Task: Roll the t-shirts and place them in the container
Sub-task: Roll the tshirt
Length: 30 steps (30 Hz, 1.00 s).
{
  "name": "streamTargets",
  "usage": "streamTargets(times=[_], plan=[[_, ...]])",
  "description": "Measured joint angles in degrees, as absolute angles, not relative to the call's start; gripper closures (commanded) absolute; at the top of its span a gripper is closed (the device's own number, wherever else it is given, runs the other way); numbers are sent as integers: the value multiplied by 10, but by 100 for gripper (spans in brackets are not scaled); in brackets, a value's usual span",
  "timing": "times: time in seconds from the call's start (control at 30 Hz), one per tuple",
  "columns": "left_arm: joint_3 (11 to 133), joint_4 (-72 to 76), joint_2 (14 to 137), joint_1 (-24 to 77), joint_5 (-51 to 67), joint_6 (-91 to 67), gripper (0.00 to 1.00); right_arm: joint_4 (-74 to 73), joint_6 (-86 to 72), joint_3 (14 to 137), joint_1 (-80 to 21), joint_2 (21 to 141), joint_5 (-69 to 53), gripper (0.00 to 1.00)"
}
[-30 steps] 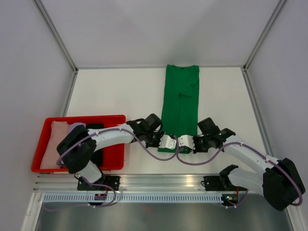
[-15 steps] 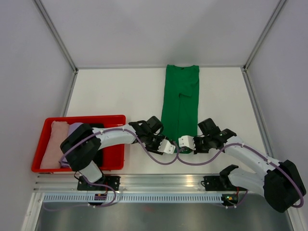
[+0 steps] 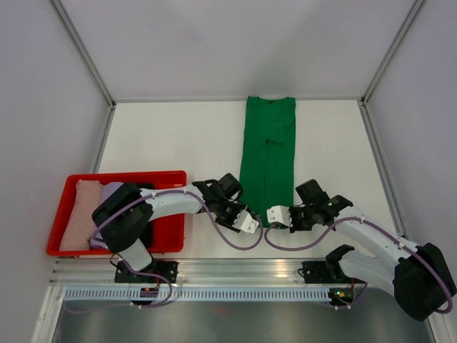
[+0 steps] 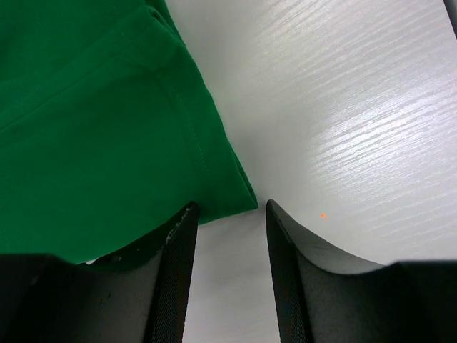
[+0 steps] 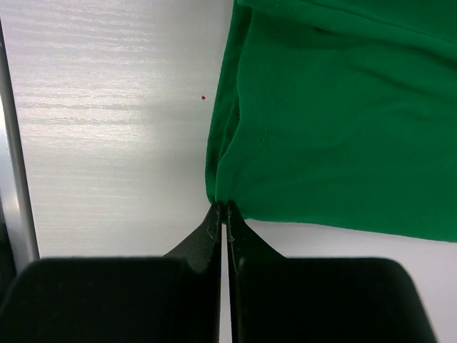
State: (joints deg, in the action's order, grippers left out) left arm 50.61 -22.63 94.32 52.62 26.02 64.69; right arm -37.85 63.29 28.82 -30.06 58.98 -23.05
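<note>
Green cotton partly filled both wrist views. The right claw [image 5: 223,209] had its tips pressed together on a near hem corner of the green t-shirt [image 3: 268,150]. The left claw [image 4: 228,209] stood apart, with the other corner at its gap. Up the middle of the bench [image 3: 178,136], the shirt lay as a long folded strip. Rolling looked not yet begun. Next, the left would need to close, then both turn the hem away.

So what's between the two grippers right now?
The green shirt's near hem, in the top view. The right gripper is shut on it; the left gripper is open at its corner.
</note>
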Motion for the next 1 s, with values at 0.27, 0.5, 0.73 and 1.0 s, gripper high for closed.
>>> streamTargets(times=[0.27,0.5,0.73,1.0], plan=[[508,-228,946,533,262,665,72,-371,632,288,-301,594,-231,100],[515,-228,954,535,260,665,98,-370,626,289,-301,595,-231,100],[571,-273,980,506,270,620,98,-370,613,307,-286,600,-243,100],[639,-324,993,460,311,571,98,-369,592,327,-256,601,-255,100]])
